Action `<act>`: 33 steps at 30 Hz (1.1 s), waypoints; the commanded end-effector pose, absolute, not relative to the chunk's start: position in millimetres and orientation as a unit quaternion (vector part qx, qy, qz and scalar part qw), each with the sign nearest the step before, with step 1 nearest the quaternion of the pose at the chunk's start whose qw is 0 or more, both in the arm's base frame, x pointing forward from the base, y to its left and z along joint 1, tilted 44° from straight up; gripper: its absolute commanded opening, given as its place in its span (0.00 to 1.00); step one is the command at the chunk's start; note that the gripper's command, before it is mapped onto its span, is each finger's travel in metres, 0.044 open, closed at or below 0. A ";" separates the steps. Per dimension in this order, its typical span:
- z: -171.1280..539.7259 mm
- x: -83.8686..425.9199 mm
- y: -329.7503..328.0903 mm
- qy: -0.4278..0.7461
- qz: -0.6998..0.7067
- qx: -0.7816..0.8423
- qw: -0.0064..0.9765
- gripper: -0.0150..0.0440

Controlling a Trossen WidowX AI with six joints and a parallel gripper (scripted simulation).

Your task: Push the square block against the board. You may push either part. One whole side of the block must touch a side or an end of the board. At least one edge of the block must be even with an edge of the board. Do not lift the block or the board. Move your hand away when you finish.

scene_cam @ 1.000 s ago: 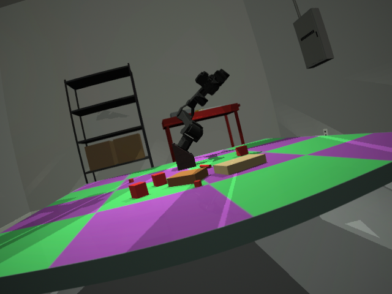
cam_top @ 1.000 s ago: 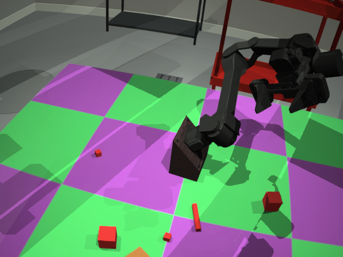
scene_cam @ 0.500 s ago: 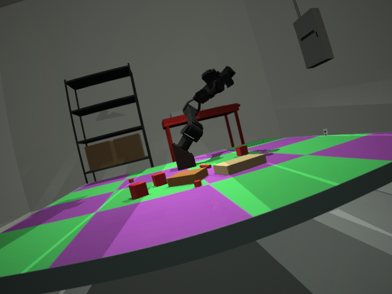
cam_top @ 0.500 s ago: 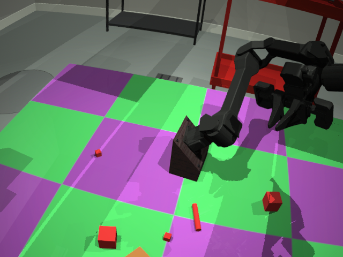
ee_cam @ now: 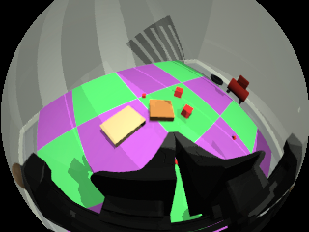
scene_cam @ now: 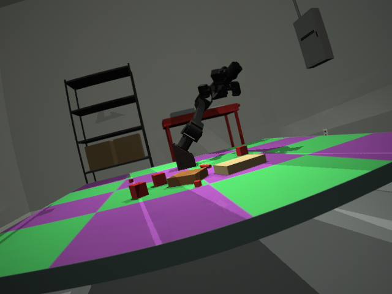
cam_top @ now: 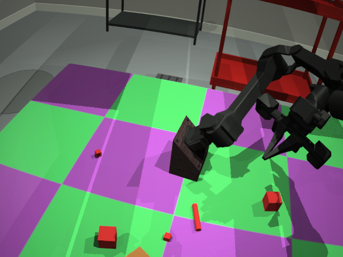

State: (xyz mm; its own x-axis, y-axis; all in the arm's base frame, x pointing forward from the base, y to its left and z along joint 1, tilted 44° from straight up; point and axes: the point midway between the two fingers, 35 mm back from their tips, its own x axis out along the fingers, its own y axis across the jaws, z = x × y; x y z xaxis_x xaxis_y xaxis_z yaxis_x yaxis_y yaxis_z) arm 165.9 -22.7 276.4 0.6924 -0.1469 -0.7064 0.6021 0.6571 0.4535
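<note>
The square block (cam_top: 138,252) (scene_cam: 185,177) (ee_cam: 161,110) is orange and flat. Only its corner shows at the bottom edge in the top view. The board (scene_cam: 240,163) (ee_cam: 123,126) is pale yellow and longer, and lies at an angle to the block. In the wrist view their nearest corners are a small gap apart, with purple tabletop between them. The board is out of view in the top view. My gripper (cam_top: 263,158) (ee_cam: 173,135) is shut and empty, its fingertips together. It is raised above the table, away from both parts.
Red cubes (cam_top: 107,236) (scene_cam: 138,190) (ee_cam: 186,111) stand beside the block. Another red cube (cam_top: 272,201) (scene_cam: 241,150) stands behind the board in the exterior view. A red cylinder (cam_top: 196,217) (scene_cam: 205,165) lies near the arm's base. Small red cubes (cam_top: 167,236) (scene_cam: 198,183) (ee_cam: 144,96) lie around the block.
</note>
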 end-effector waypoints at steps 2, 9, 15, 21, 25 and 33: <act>267.7 185.4 -21.9 0.373 -0.200 0.303 0.854 0.25; 245.1 210.7 -27.8 0.441 -0.183 0.260 0.839 0.25; 227.4 232.4 -31.9 0.493 -0.139 0.206 0.834 0.25; 205.2 256.0 -37.9 0.540 -0.074 0.146 0.826 0.25; 185.2 270.4 -45.3 0.565 -0.032 0.115 0.817 0.25; 147.1 291.7 -57.6 0.596 0.065 0.061 0.798 0.25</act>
